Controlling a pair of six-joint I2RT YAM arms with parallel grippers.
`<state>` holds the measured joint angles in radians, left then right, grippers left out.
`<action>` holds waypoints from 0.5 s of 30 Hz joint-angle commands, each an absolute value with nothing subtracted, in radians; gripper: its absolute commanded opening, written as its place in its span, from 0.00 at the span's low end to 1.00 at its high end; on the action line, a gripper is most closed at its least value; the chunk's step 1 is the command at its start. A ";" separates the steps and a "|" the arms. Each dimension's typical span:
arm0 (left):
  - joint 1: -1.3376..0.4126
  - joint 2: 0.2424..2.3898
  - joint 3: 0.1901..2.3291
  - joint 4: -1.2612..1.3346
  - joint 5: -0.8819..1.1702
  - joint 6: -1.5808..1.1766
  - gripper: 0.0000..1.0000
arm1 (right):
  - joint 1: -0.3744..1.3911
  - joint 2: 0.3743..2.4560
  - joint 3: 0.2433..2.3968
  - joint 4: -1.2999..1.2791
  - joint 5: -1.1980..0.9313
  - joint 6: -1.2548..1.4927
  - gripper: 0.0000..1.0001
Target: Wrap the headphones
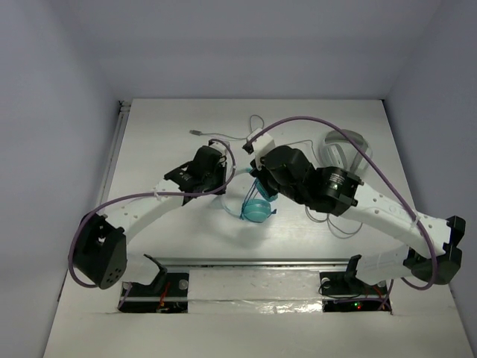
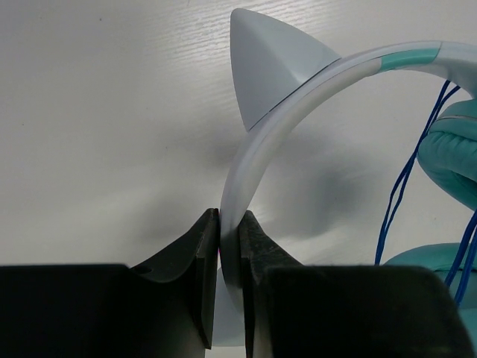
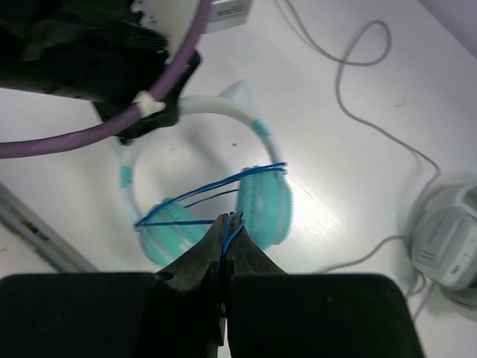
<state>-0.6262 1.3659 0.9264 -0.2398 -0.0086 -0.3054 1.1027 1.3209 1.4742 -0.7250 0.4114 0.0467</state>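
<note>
Blue cable (image 3: 264, 169) seems thin and limp; my right gripper (image 3: 226, 225) pinches it, left gripper (image 2: 229, 225) clamps the stiff headband (image 2: 250, 149).

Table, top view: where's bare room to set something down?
Bare: the far-left corner of the table, beyond the left arm; also the near strip between the headphones and the front rail. Crowded: centre and far right, with grey headphones and loose cables.

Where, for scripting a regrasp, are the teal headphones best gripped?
The bare white headband beside its pointed ear, from the side away from the cups, one finger each side, like the left gripper: thin there and clear of the blue cable.
</note>
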 commanded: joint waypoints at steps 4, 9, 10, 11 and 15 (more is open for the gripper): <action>-0.632 1.270 0.996 -0.336 -0.028 -0.201 0.00 | 1.062 1.313 1.493 -0.723 0.630 -0.044 0.00; -0.632 1.250 1.025 -0.386 -0.072 -0.164 0.00 | 1.052 1.321 1.453 -0.681 0.822 -0.058 0.00; -0.632 1.246 1.028 -0.391 -0.081 -0.146 0.00 | 1.052 1.322 1.445 -0.654 0.875 -0.070 0.00; -0.632 1.244 1.032 -0.391 -0.074 -0.132 0.00 | 1.052 1.322 1.440 -0.653 0.890 -0.071 0.00; -0.632 1.256 1.049 -0.403 -0.006 -0.089 0.00 | 1.052 1.319 1.459 -0.612 0.864 -0.109 0.00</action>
